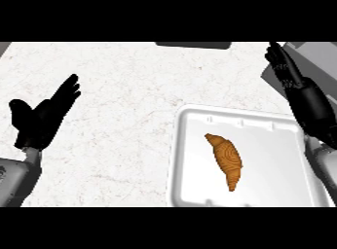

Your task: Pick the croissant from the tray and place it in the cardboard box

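The golden-brown curved croissant, judged light and crushable, is seen lying untouched on the white rectangular tray, best taken at its thick middle; the left hand and right hand are held open-fingered.

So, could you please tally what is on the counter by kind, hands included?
Croissant: 1
White tray: 1
Black hands: 2, left hand and right hand
Grey box, partly seen at upper right: 1
Dark object, partly seen at the top edge: 1
Total: 6
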You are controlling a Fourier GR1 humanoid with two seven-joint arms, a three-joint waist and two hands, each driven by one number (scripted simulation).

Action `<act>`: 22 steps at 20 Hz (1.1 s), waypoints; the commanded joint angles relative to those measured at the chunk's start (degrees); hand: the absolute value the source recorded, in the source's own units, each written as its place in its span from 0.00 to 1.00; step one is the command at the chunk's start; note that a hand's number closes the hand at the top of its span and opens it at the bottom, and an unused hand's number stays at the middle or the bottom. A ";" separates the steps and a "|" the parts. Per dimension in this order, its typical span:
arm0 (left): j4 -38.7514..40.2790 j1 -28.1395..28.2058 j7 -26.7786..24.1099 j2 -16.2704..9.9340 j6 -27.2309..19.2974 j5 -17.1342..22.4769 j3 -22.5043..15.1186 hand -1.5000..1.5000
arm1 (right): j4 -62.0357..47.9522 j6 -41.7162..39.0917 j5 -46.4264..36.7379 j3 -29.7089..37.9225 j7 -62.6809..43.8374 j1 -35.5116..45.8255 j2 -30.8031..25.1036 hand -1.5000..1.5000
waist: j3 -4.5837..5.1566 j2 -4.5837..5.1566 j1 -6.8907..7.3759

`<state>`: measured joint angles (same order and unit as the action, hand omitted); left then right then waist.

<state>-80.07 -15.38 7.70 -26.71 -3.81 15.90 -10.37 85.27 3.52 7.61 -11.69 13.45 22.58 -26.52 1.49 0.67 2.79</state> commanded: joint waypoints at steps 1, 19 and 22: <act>-1.03 1.98 -2.52 2.03 -0.93 -1.59 -0.31 0.50 | 2.33 3.15 -3.93 -3.67 -7.67 0.35 2.74 0.00 | -1.42 -0.80 -2.46; -6.27 4.29 -4.89 4.90 -1.49 -6.87 -7.75 0.50 | 13.83 22.61 -65.34 -23.65 -31.79 -21.01 -11.04 0.00 | -1.00 -2.24 -6.80; -6.97 3.15 -3.52 5.47 -1.64 -6.61 -7.69 0.50 | 22.74 13.20 -71.01 -25.74 -41.98 -22.63 -10.93 0.00 | -1.01 -2.20 -6.84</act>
<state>-85.90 -11.88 3.04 -22.04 -5.00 9.53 -17.51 99.00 23.21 -54.50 -34.31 -18.16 2.75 -36.59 0.53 -1.52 -4.06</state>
